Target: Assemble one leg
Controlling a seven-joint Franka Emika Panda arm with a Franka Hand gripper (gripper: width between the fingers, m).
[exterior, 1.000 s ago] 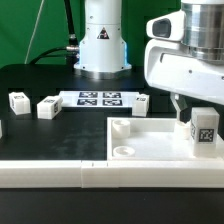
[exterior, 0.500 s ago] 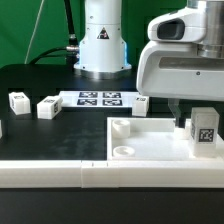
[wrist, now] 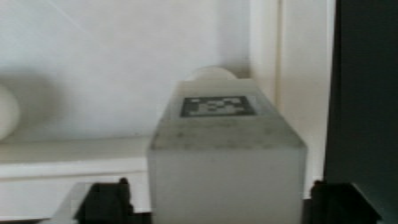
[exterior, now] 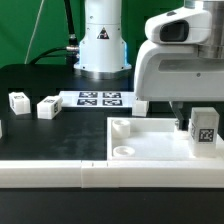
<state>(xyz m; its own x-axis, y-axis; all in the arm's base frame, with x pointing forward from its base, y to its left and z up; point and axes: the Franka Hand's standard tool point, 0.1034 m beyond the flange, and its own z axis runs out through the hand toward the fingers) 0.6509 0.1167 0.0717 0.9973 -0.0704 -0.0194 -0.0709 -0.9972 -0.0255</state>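
Note:
The leg (exterior: 205, 128), a white post with a black-and-white tag, stands upright on the right part of the large white tray-like piece (exterior: 150, 145). My gripper (exterior: 190, 125) is down around it, under the white wrist housing. In the wrist view the leg (wrist: 222, 140) fills the middle, with one dark finger on each side of it (wrist: 107, 200). A thin light gap shows between each finger and the leg, so the jaws stand open around it. A round corner socket (wrist: 217, 75) shows behind the leg.
Two more white legs (exterior: 18, 101) (exterior: 48, 107) lie on the black table at the exterior view's left. The marker board (exterior: 98, 98) lies behind the tray-like piece. The robot base (exterior: 102, 45) stands at the back. A small white part (exterior: 141, 102) sits by the marker board.
The wrist housing has turned, staying almost in place. The leg has stayed in the same place with its tag facing the same way.

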